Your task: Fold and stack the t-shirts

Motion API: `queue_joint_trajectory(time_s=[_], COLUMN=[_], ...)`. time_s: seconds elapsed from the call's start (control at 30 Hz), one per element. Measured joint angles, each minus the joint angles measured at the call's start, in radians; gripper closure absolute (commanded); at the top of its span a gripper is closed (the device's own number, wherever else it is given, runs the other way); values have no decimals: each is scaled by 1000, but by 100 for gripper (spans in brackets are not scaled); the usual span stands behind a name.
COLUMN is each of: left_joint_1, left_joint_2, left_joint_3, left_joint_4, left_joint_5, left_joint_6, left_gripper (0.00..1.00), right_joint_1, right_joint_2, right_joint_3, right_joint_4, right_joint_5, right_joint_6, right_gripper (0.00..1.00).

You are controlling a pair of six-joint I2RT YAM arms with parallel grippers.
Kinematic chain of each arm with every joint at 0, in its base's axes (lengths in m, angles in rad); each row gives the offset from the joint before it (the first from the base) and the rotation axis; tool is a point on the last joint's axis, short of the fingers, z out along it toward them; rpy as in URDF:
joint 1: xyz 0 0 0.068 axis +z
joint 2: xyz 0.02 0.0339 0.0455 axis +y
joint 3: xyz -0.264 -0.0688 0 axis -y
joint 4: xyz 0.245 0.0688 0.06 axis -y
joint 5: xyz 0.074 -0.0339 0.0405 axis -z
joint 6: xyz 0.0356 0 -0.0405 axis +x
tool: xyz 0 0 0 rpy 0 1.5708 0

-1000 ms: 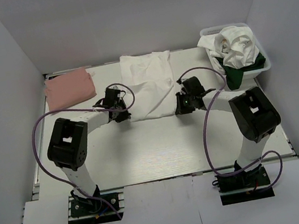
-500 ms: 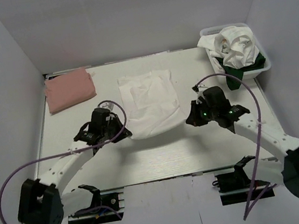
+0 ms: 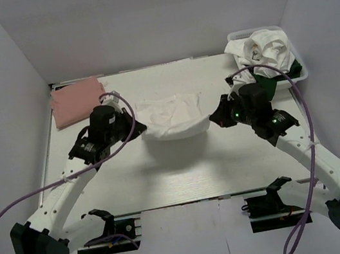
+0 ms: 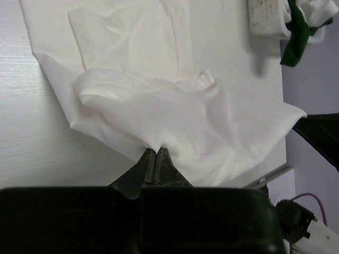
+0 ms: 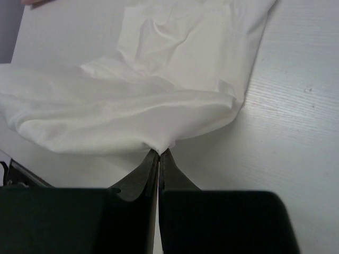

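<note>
A white t-shirt (image 3: 171,117) hangs in a sagging band between my two grippers above the middle of the table. My left gripper (image 3: 136,127) is shut on its left corner, seen pinched in the left wrist view (image 4: 154,150). My right gripper (image 3: 213,117) is shut on the opposite corner, pinched in the right wrist view (image 5: 160,152). The far part of the shirt (image 4: 127,37) still lies flat on the table. A folded salmon-pink t-shirt (image 3: 79,100) lies at the back left. More white and dark green t-shirts (image 3: 266,59) are heaped in the basket.
The white mesh basket (image 3: 297,76) stands at the back right corner. Purple cables (image 3: 56,185) loop from both arms. White walls close in the table at the back and on both sides.
Both arms have carried the shirt's near edge up and toward the back, so the cloth now doubles over itself. The right gripper closed on its corner within the last second.
</note>
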Motion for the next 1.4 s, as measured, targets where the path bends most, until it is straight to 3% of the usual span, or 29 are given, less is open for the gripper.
queue_joint_trajectory(time_s=[0.47, 0.8, 1.1, 1.17, 1.2, 1.23, 1.27, 1.3, 1.33, 1.4], left_joint_1=[26, 83, 151, 166, 172, 178, 184, 189, 195, 201], left_joint_2=[439, 740, 1054, 1123, 1162, 1196, 1228, 1258, 1283, 1326], left_joint_3=[409, 673, 921, 965, 993, 1016, 1033, 1047, 1062, 1108], left_joint_4=[-136, -179, -172, -151, -144, -127, -99, -80, -71, -72], left_joint_5=[-291, -367, -365, -342, -324, -306, -285, -260, -236, -200], left_joint_6=[-26, 14, 110, 141, 159, 180, 203, 220, 234, 265], left_gripper=[100, 100, 98, 86, 74, 24, 0, 0, 0, 0], right_joint_1=[-41, -123, -167, -171, -174, -176, -179, -182, -185, -190], right_joint_2=[369, 676, 1039, 1117, 1149, 1182, 1215, 1245, 1274, 1316], right_joint_3=[326, 524, 834, 887, 905, 922, 937, 954, 976, 1015], right_joint_4=[3, 30, 55, 55, 58, 61, 63, 62, 60, 53], right_joint_5=[181, 71, -31, -31, -26, -22, -16, -11, 1, 16], right_joint_6=[61, 58, 50, 59, 66, 75, 85, 97, 108, 115], right_gripper=[100, 100, 100, 100, 100, 100, 81, 62, 10, 10])
